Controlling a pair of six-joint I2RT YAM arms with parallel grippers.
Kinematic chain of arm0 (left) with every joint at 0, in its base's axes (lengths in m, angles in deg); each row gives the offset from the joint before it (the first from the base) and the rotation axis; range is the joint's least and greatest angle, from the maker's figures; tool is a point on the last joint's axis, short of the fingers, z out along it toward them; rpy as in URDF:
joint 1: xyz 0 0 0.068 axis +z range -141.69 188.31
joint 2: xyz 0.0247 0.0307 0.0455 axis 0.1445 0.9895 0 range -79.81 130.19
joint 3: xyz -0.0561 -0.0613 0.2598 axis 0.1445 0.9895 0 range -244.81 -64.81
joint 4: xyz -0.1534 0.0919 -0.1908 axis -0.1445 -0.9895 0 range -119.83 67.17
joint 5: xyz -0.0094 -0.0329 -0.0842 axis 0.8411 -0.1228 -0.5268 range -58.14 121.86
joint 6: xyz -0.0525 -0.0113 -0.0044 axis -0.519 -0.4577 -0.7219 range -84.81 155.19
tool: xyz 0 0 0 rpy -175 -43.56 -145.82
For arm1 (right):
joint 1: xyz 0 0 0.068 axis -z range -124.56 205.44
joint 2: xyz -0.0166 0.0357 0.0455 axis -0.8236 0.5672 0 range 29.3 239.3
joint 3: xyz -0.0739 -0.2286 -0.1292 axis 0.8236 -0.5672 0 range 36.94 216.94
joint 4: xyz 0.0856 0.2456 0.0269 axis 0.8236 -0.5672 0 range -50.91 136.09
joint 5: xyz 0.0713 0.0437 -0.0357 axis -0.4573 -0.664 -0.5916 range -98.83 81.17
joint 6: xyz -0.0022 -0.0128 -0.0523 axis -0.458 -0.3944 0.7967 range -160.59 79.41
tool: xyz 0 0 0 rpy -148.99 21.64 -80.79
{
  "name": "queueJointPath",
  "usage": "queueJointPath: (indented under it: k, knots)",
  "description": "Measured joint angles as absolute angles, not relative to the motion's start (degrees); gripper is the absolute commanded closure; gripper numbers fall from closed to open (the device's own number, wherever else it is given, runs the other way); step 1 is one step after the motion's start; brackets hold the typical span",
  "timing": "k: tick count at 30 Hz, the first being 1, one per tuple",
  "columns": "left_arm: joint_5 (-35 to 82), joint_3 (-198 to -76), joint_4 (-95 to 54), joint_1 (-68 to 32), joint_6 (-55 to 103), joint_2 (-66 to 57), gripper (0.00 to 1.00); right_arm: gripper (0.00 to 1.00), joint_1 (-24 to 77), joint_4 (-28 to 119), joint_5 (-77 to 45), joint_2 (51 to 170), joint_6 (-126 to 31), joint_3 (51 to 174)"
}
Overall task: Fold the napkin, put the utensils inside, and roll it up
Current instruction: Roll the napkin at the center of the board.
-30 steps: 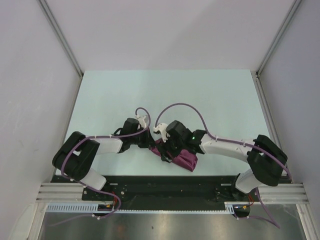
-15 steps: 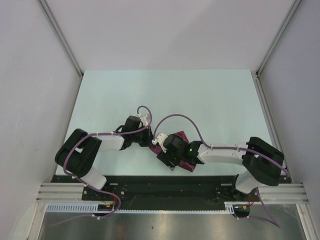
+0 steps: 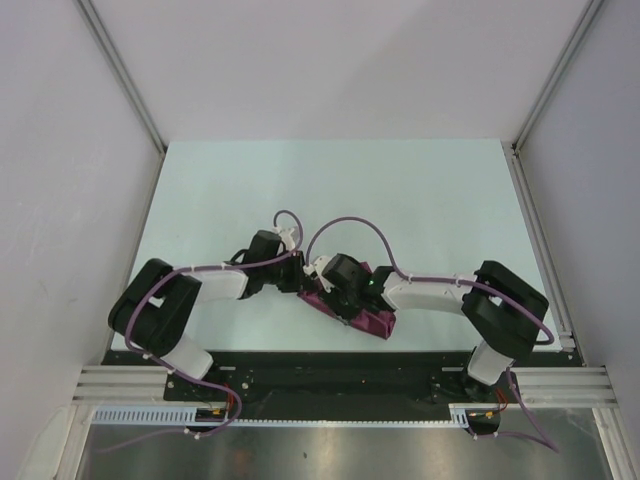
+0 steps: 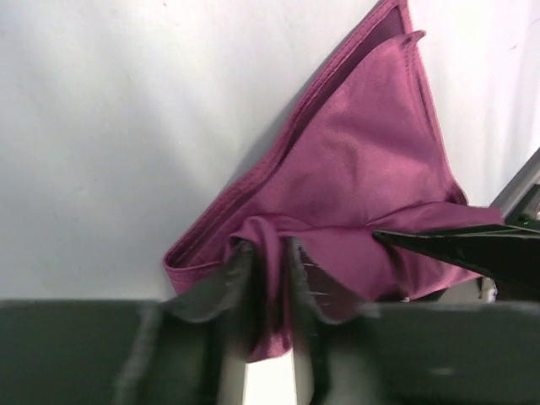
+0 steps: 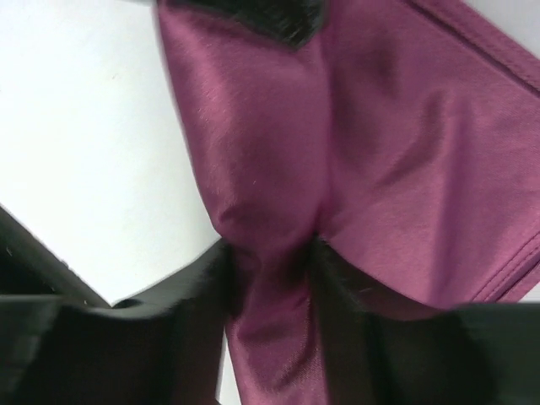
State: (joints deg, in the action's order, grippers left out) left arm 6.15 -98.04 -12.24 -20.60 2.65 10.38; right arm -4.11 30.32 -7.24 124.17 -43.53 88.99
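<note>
The plum napkin [image 3: 368, 318] lies bunched and folded near the table's front edge, between both grippers. My left gripper [image 3: 298, 280] is slightly open around a fold at the napkin's [image 4: 363, 169] left end. My right gripper [image 3: 330, 285] is closing on a fold of the napkin [image 5: 405, 152] close beside it. In the left wrist view the left gripper [image 4: 268, 253] has the cloth between its fingers and the right gripper's black finger [image 4: 456, 240] enters from the right. In the right wrist view the right gripper [image 5: 272, 257] is closing around a bunched ridge.
The pale table [image 3: 400, 190] stretches behind the napkin. Grey walls and metal frame posts [image 3: 120, 75] enclose it. The black base rail [image 3: 330, 375] runs along the near edge just in front of the napkin.
The right gripper has moved down to the napkin. The left gripper has barely moved. The napkin lies much as before.
</note>
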Motion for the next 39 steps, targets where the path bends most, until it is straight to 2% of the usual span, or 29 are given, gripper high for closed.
queueJointPath:
  k: [2,5,8,16,28,33,36,39]
  knots:
    - [6.2,-98.1,-12.9,-20.2,2.6,9.3,0.47,0.67,-2.8,28.9,-8.6,125.1,-43.8,90.5]
    - [6.9,-98.1,-15.0,-19.2,3.0,6.3,0.35,0.71,-0.9,27.8,-11.8,125.8,-44.0,91.5]
    - [8.4,-98.1,-17.7,-17.0,3.6,1.4,0.33,0.72,1.6,27.9,-17.4,126.0,-44.0,91.6]
    - [10.4,-96.5,-17.9,-14.9,7.0,-8.5,0.33,0.73,10.4,29.6,-37.8,129.1,-45.0,91.4]
    - [7.4,-92.5,-10.1,-16.6,7.1,-3.6,0.35,0.76,20.5,33.8,-61.6,137.9,-46.6,91.3]
    - [7.0,-93.1,-7.5,-18.0,6.8,0.8,0.41,0.76,22.2,34.5,-66.7,140.6,-46.6,91.6]
    - [6.5,-94.0,-6.7,-18.5,6.7,3.1,0.47,0.76,23.0,34.6,-68.9,142.0,-46.7,91.9]
    - [5.9,-94.7,-5.6,-18.7,6.6,4.7,0.58,0.75,23.7,34.7,-70.7,143.2,-47.1,92.2]
